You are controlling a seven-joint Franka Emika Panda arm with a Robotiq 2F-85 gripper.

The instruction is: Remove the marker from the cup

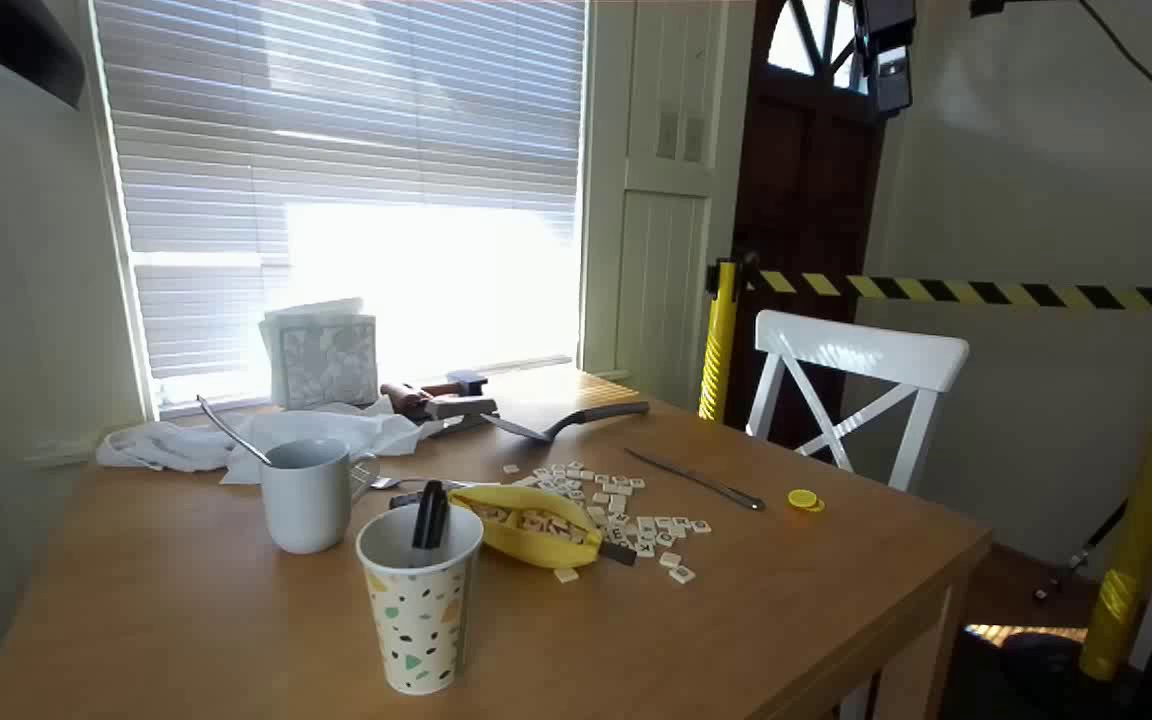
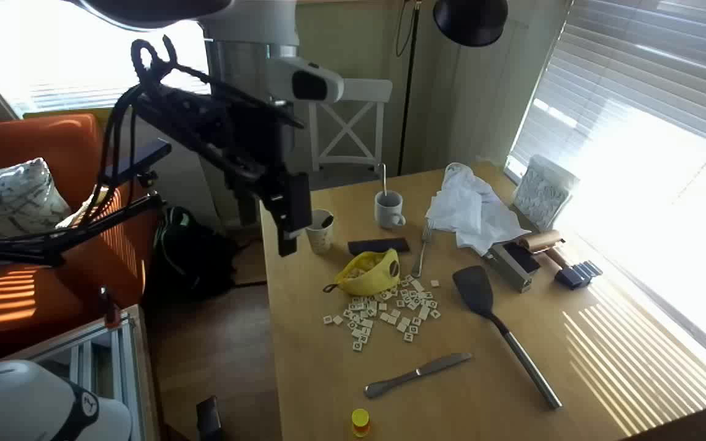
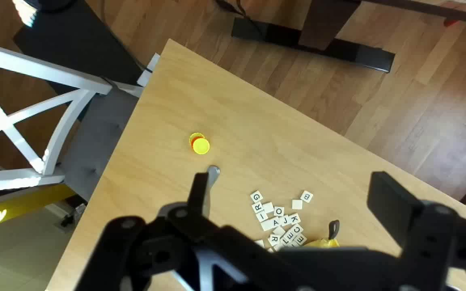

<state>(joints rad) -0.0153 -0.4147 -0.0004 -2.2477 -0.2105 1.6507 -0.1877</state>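
The white paper cup (image 1: 419, 625) with dark and coloured speckles stands upright near the table edge; it also shows in an exterior view (image 2: 319, 237). The dark marker (image 1: 430, 515) stands in the cup and leans on its rim, its upper end above the rim and its lower end hidden; it shows too in an exterior view (image 2: 327, 221). My gripper (image 3: 290, 184) is open and empty, with its fingers wide apart, high above the table. It also shows in both exterior views (image 1: 891, 75) (image 2: 290, 214). Cup and marker are out of the wrist view.
A grey-white mug (image 1: 306, 495) with a spoon stands beside the cup. A yellow banana pouch (image 2: 370, 272), letter tiles (image 2: 359, 321), a fork (image 2: 421, 251), a knife (image 2: 417, 373), a spatula (image 2: 503, 327) and a yellow-capped pot (image 2: 360, 422) lie on the table (image 2: 322, 367).
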